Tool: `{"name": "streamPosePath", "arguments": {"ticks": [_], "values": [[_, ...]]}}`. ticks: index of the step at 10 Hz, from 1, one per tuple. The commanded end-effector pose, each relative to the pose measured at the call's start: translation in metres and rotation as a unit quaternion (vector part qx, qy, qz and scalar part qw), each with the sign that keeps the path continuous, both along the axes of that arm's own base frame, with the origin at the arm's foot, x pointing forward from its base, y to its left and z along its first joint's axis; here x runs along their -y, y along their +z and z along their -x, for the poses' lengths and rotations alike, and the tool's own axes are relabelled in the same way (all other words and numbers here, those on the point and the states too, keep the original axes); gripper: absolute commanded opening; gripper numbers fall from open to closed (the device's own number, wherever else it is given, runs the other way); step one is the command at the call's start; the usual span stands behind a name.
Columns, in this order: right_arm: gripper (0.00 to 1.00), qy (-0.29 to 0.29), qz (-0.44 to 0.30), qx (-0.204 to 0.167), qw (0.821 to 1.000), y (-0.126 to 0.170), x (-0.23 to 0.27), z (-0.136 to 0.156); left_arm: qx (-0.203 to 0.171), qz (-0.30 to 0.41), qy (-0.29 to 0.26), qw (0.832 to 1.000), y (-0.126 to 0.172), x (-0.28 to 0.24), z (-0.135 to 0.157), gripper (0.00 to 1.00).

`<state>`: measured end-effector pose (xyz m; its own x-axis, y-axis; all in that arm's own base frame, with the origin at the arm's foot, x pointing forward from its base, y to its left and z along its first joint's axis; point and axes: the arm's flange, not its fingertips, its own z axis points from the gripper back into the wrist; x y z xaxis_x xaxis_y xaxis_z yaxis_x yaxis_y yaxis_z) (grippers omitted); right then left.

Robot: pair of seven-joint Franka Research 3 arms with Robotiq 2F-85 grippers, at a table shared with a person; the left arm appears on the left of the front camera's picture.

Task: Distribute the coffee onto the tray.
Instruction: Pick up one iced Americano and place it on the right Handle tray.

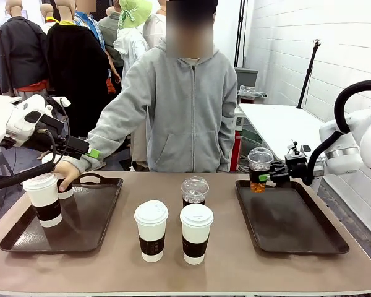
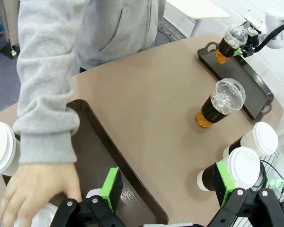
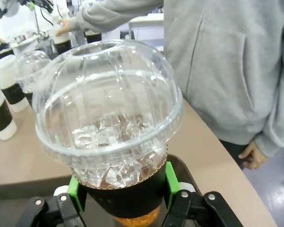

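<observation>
My right gripper point(image 1: 267, 177) pinched a clear dome-lidded plastic cup of amber drink point(image 1: 260, 166) above the far-left corner of the right brown tray point(image 1: 297, 223). My left gripper point(image 2: 165, 187), fingers point(image 2: 112, 189) spread empty, hovered over the edge of the left brown tray point(image 2: 92, 142).

- My left arm point(image 1: 25, 124) reaches in from the left, and my left gripper point(image 2: 168, 187) is raised, jaws wide apart and empty.
- My right arm point(image 1: 352, 145) reaches inward, and my right gripper point(image 1: 267, 177) is clamped on a cup point(image 1: 260, 162).

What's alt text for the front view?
The right pincer holds a clear dome-lidded cup at the far corner of the right tray. A person's hand rests on a paper cup on the left tray; two paper cups and a clear cup stand between the trays.
</observation>
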<state>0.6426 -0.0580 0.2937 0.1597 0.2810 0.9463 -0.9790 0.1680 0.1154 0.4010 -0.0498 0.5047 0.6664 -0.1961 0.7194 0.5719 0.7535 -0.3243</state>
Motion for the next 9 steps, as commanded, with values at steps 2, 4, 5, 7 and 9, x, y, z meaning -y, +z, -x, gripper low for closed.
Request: {"name": "streamPosePath", "arguments": {"ticks": [2,4,5,7,9], "values": [[0.75,-0.013,-0.026,0.013,1.000,-0.009,0.013,-0.005,0.008,0.005,-0.009,1.000,-0.002,-0.002,-0.004,1.00],[0.75,-0.014,-0.033,0.004,0.999,-0.023,0.021,-0.006,0.008,0.005,-0.009,1.000,-0.002,-0.002,-0.004,1.00],[0.75,-0.011,-0.033,0.004,0.999,-0.028,0.023,-0.005,0.008,0.005,-0.009,1.000,-0.002,-0.002,-0.004,1.00],[0.75,-0.002,-0.038,-0.003,0.999,-0.035,0.025,-0.006,0.008,0.005,-0.009,1.000,-0.002,-0.002,-0.004,1.00],[0.75,-0.005,-0.040,-0.013,0.999,-0.042,0.027,-0.007,0.008,0.005,-0.009,1.000,-0.002,-0.002,-0.004,1.00]]}}
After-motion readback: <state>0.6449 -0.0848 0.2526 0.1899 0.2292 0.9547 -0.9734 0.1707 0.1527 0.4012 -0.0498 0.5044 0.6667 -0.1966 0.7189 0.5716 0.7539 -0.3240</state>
